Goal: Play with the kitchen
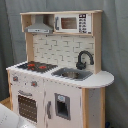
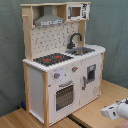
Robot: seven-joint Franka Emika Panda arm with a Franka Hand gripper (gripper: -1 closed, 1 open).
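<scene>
The big white and light-wood toy kitchen (image 1: 60, 70) has a black-red hob (image 1: 37, 66), black tap (image 1: 84, 59) and closed oven door (image 2: 64, 95). Its grey sink (image 1: 72, 74) looks empty. The white gripper (image 2: 116, 110) is near the second exterior view's right edge; I cannot tell if it is apart or together.

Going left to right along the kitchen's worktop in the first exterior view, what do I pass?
Hob → sink → tap → rounded end of the worktop.
</scene>
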